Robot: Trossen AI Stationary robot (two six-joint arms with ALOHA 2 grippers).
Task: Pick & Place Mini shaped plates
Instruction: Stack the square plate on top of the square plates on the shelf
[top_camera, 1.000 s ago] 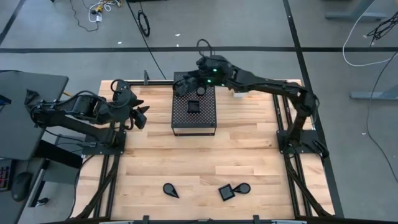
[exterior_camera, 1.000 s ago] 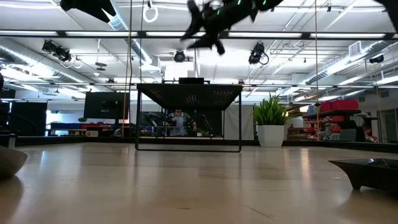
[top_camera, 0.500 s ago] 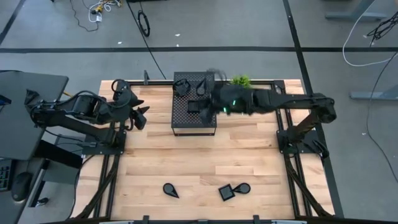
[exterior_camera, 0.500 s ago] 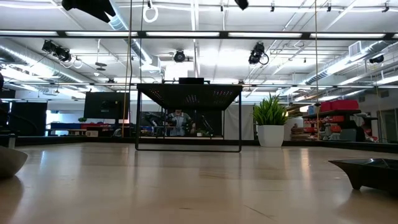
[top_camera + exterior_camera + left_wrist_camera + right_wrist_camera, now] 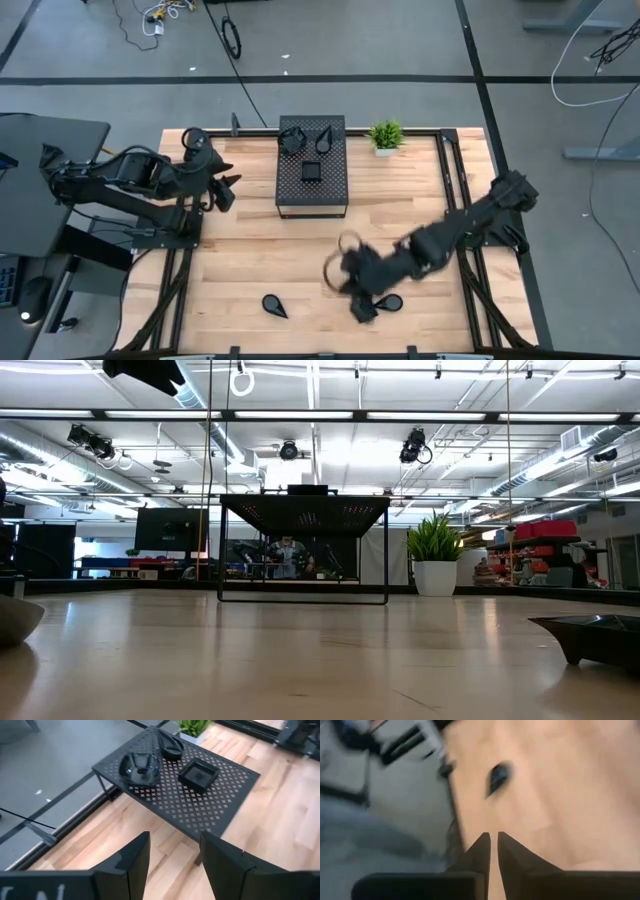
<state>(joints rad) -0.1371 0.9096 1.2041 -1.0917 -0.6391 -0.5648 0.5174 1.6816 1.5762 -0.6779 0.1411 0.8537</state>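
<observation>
While the left gripper point(image 5: 170, 857) waits open near the table's left edge, the right gripper point(image 5: 352, 283), fingers nearly together and empty, hangs over two mini shaped plates point(image 5: 372, 305) by the front edge; three more rest on the perforated box point(image 5: 312, 190).

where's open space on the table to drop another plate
The wood between the perforated box and the front row is bare, left of the right hand. The box's front third is also free. Crowded: the box's back, holding two plates, and the front edge by the teardrop plate.

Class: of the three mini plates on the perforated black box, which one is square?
The square plate nearest the box's middle; the other two, a rounded dish and a teardrop, sit toward its far end.
</observation>
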